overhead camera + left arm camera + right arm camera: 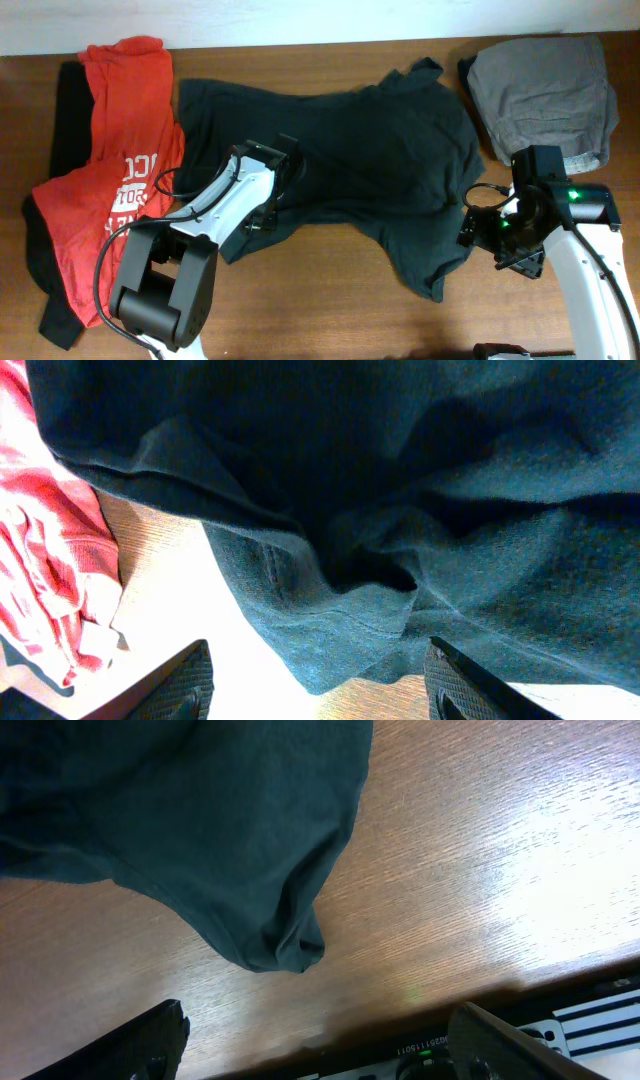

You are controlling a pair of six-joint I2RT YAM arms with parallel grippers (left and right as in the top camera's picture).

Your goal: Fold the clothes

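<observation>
A large dark-green T-shirt (350, 150) lies spread and rumpled across the middle of the table. No lettering shows on it. A red T-shirt (110, 170) with white print lies crumpled at the left. My left gripper (262, 212) is open and empty at the dark shirt's lower left edge. In the left wrist view its fingers (320, 695) straddle the shirt's hem (330, 630), with red cloth (40, 560) at the left. My right gripper (500, 250) is open and empty over bare wood, just right of the shirt's lower right part. The right wrist view shows the fingers (320, 1050) short of a shirt corner (285, 950).
A folded grey garment (545, 90) sits at the back right. A black garment (62, 120) lies under and beside the red one at the far left. The table's front edge and robot base (500, 1030) show below the right gripper.
</observation>
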